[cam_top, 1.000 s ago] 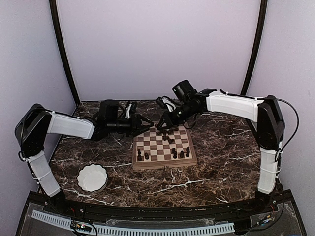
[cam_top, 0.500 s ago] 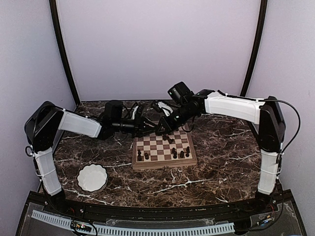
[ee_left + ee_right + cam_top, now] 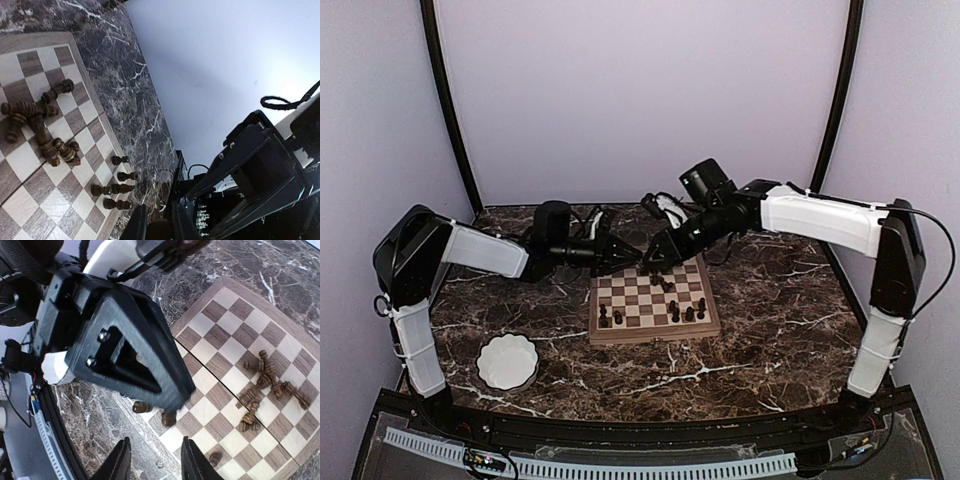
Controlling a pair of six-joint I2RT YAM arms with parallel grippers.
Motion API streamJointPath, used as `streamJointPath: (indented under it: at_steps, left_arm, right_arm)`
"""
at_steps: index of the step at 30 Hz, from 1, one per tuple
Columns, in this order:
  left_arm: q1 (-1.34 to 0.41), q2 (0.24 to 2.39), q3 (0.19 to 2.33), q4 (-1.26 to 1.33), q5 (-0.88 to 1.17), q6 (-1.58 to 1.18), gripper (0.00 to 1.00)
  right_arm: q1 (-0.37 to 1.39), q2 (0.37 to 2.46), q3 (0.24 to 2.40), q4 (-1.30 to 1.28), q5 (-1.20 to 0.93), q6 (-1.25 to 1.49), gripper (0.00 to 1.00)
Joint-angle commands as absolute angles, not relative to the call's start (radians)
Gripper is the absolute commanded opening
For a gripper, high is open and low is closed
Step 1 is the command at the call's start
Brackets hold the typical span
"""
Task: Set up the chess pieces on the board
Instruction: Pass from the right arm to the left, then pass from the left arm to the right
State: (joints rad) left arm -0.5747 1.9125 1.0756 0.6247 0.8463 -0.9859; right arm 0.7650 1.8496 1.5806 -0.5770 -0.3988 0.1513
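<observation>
The board (image 3: 640,330) lies mid-table, and my two grippers meet over its far edge. My left gripper (image 3: 632,257) (image 3: 158,215) is shut on a dark chess piece (image 3: 159,231), which also shows at that gripper's tip in the right wrist view (image 3: 169,417). My right gripper (image 3: 653,263) (image 3: 155,441) hangs open just beside it, nothing between its fingers (image 3: 120,460). A tangle of fallen chess pieces (image 3: 665,283) (image 3: 265,385) (image 3: 35,125) lies mid-board. Several pieces (image 3: 689,313) (image 3: 120,190) stand in the near row. One piece (image 3: 141,406) lies at the board's edge.
A white scalloped bowl (image 3: 507,362) sits on the marble table (image 3: 770,330) at the near left. Black uprights (image 3: 450,110) flank the purple back wall. Both forearms cross above the table's far half.
The left arm stayed over the board's far edge and its jaws closed on a piece. The right jaws, shut before, have opened and let that piece go.
</observation>
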Motion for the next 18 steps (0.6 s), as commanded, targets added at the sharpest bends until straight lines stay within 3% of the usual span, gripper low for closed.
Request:
streamJointPath:
  at_steps: [1, 6, 18]
  left_arm:
    - [-0.545, 1.803, 1.130, 0.612, 0.741, -0.957, 0.08]
    - [-0.542, 1.788, 1.183, 0.694, 0.682, -1.008, 0.08]
    - [-0.563, 1.837, 1.215, 0.811, 0.675, -1.130, 0.08]
  right_arm:
    - [0.638, 1.656, 1.341, -0.219, -0.563, 0.415, 0.39]
    - [0.523, 1.621, 1.128, 0.278, -0.765, 0.835, 0.42]
    - [0.556, 1.762, 1.251, 0.367, -0.889, 0.910, 0.47]
